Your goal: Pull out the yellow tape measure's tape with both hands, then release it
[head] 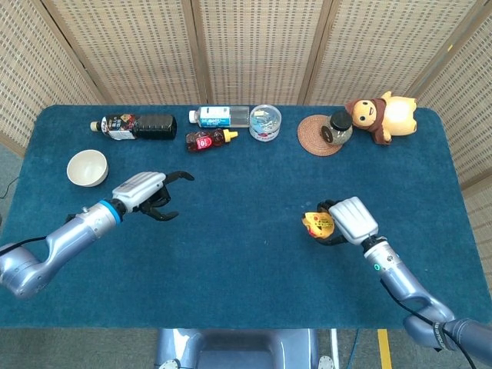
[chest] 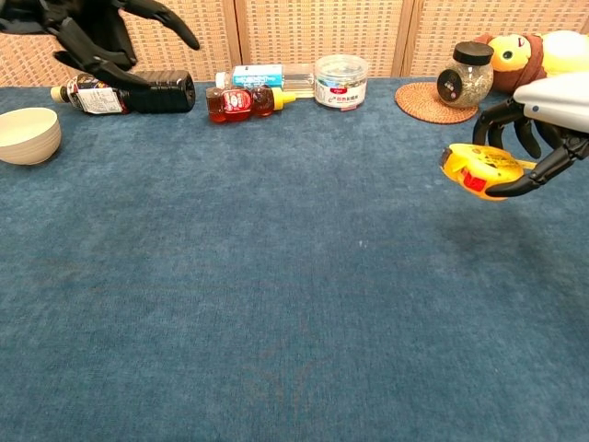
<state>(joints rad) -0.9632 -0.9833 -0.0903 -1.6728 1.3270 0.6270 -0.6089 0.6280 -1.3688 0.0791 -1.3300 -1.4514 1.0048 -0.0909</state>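
Note:
The yellow tape measure [head: 317,224] [chest: 476,168], with a red button on its side, is gripped by my right hand [head: 350,221] [chest: 545,129] just above the blue cloth at centre right. No tape shows outside its case. My left hand [head: 148,194] [chest: 97,32] hovers at the left of the table with its fingers spread and nothing in them, far from the tape measure.
A white bowl [head: 87,167] sits at the far left. Along the back stand a dark bottle [head: 134,126], a small red bottle [head: 206,140], a blue-labelled bottle [head: 221,116], a clear tub [head: 265,122], a jar on a woven coaster [head: 318,136] and a plush toy [head: 382,114].

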